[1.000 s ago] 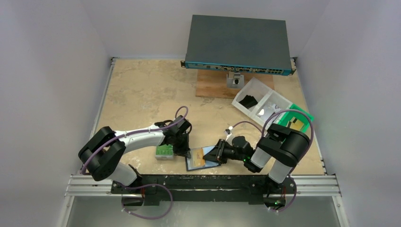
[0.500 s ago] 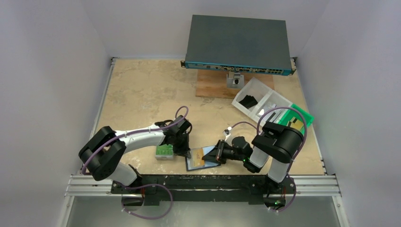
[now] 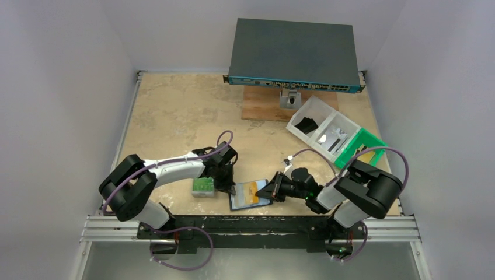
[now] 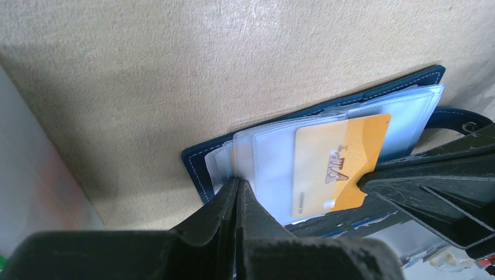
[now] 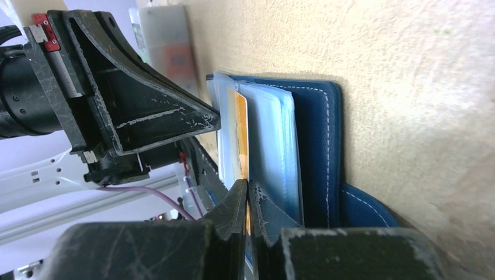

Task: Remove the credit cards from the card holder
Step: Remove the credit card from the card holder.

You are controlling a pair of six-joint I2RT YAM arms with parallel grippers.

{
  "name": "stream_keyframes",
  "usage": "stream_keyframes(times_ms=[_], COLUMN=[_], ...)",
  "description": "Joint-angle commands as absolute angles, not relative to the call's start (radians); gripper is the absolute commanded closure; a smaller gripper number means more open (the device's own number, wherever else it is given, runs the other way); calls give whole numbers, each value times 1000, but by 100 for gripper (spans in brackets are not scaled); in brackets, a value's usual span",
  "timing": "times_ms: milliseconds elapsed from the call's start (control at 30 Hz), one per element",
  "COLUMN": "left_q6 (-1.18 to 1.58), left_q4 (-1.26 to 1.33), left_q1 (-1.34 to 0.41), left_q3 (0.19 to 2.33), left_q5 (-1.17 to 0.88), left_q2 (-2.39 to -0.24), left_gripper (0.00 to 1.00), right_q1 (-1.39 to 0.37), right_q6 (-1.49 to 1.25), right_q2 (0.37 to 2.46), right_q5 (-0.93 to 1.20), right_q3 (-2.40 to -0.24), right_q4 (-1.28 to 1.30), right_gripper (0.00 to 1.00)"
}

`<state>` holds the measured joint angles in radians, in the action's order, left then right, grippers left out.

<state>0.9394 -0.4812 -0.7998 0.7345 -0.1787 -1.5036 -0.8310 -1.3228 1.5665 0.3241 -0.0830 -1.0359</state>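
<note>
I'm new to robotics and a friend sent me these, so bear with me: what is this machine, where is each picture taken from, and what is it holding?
It is two robot arms bolted at the near edge of a table, each ending in a two-finger gripper. The wide picture looks down from above and behind them; the other two come from wrist cameras. On the table lie an open blue card holder, a small case with a green label, a clear tray and, at the back, a grey box. The right gripper is shut on an orange credit card sticking out of the holder's clear sleeves. The left gripper is shut at the holder's edge; whether it pinches a sleeve I cannot tell.
</note>
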Motion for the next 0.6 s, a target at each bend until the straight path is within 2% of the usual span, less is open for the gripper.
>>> stream_keyframes(times_ms=[0, 333, 567], left_q6=[898, 869, 853], left_q4=[-568, -559, -575], left_q1=[-798, -798, -803], left_q3=[695, 728, 817], left_q5=[-51, -94, -145], left_q2=[-1559, -1528, -1470], left_gripper=[100, 100, 100], right_q1=[-827, -827, -826], right_q6=[-1258, -1186, -1167], right_q2=[1451, 1105, 956], right_q5=[239, 141, 101], right_q3=[-75, -135, -192], right_q4=[-818, -412, -231], right_gripper=[100, 100, 100])
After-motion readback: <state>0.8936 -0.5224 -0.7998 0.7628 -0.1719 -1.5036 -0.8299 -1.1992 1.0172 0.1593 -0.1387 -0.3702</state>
